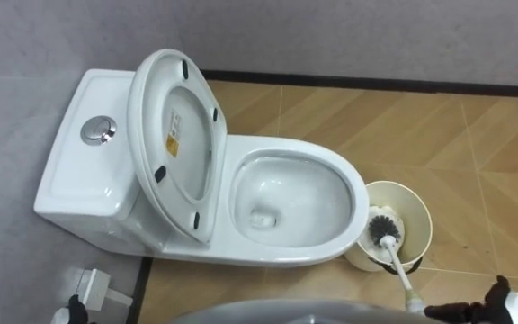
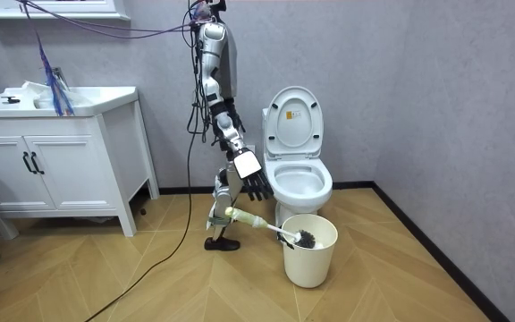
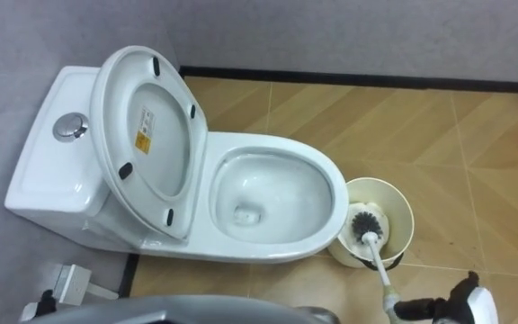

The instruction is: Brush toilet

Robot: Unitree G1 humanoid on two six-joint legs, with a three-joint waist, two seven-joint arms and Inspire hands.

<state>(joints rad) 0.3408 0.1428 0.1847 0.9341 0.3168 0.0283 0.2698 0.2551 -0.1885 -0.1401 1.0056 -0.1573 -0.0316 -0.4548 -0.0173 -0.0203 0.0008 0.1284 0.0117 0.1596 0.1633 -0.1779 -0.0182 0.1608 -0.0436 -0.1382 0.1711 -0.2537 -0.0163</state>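
A white toilet [image 1: 290,198] stands against the grey wall with its seat and lid [image 1: 174,144] raised and its bowl uncovered. Right of the bowl's front stands a cream bucket [image 1: 421,211]. The toilet brush [image 1: 385,227] has its dark bristle head inside the bucket, and its white handle slants down toward me. My right hand [image 1: 502,301] at the lower right is open near the handle's end, also seen as the right hand [image 2: 226,213] in the room view. My left hand [image 2: 256,183] hangs with relaxed fingers beside the bowl, low at the left in the eye views.
I stand at the toilet's side, at the room view's left of it. A white vanity cabinet [image 2: 61,161] with a sink stands further left. A dark skirting [image 1: 376,83] runs along the wall. Wooden floor [image 1: 475,144] spreads beyond the bucket.
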